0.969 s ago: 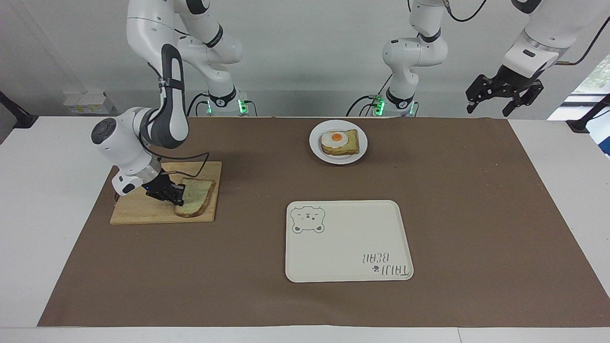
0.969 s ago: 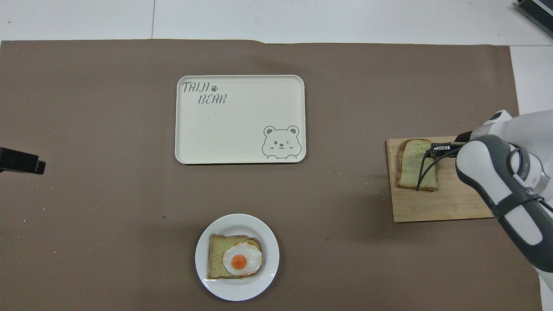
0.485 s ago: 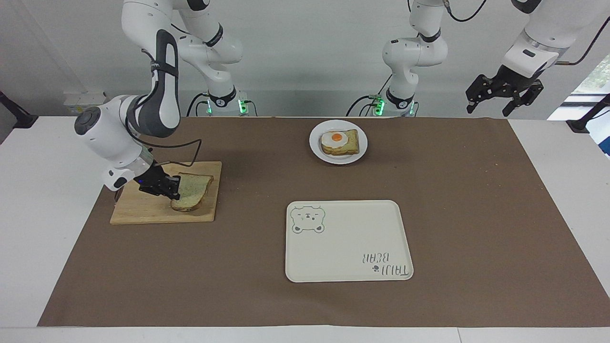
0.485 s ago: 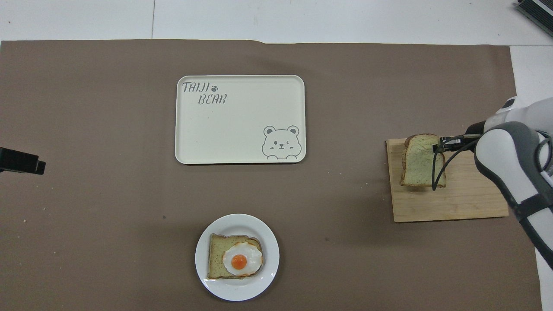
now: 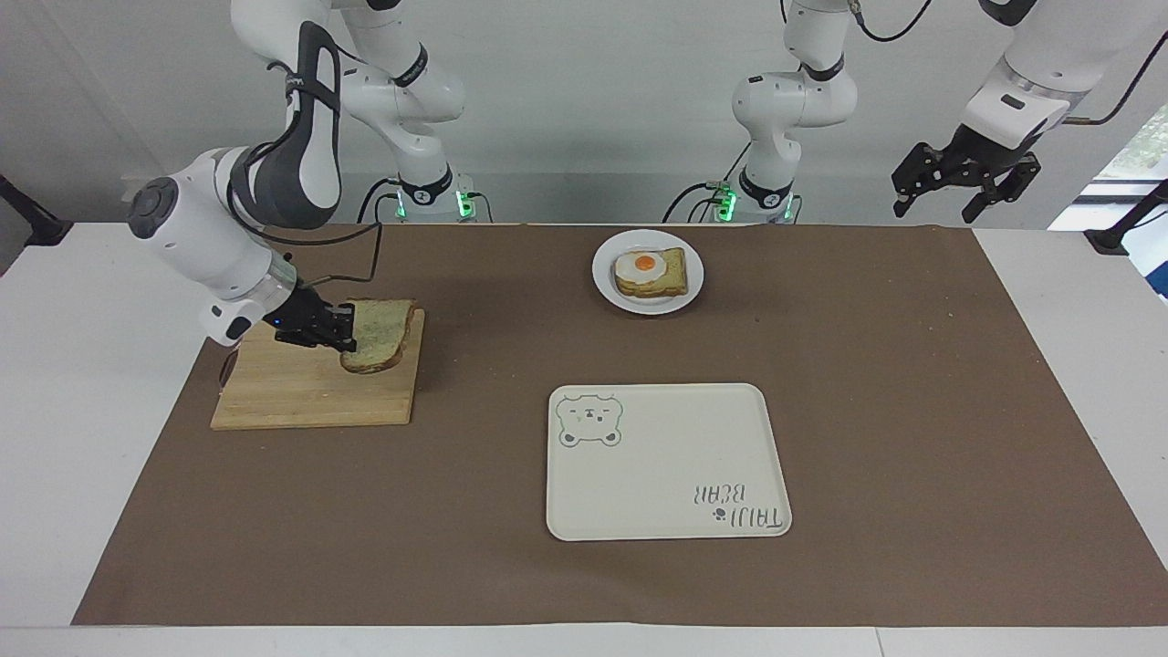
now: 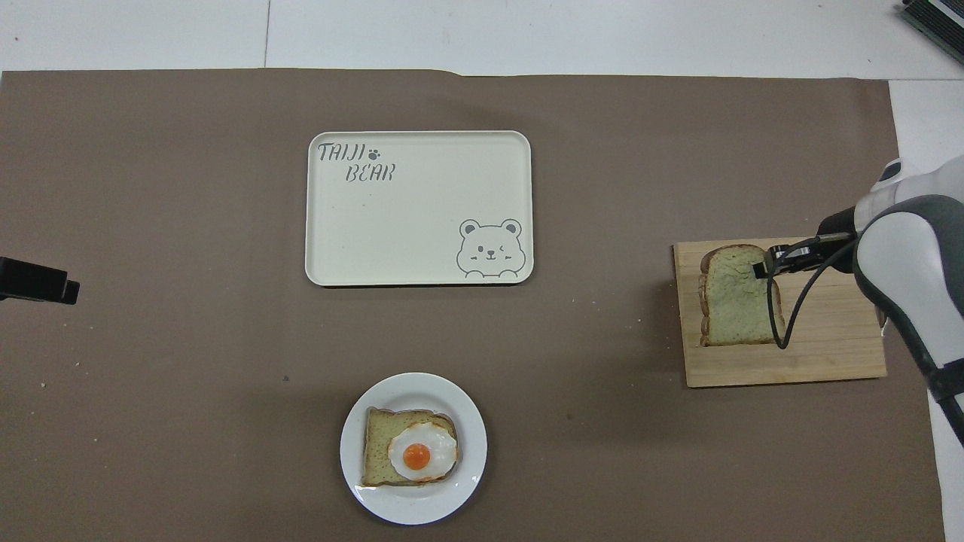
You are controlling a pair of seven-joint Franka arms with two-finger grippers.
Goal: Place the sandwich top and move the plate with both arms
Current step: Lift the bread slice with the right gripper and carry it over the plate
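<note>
The table [image 5: 1049, 365] is covered by a brown mat [image 5: 867, 411], and the cream tray [image 5: 666, 461] lies at its middle, lettered "TAIJI BEAR" beside a bear's face. At the right arm's end a wooden board [image 5: 301, 392] is seen, and over it the sandwich top [image 5: 376, 334] is held clear of the wood, pinched at one edge by the closed fingers of the right gripper [image 5: 342, 330]. The slice is carried roughly level, its long axis running toward and away from the robots. The plate [image 5: 604, 283], with egg toast [image 5: 650, 271] on it, sits nearer the robots than the tray and toward the left arm's end from the slice; that sideways crossing is judged to be the coming move. The left gripper [image 5: 965, 187] is held waiting with fingers spread, high over the mat's side edge at its own end.
</note>
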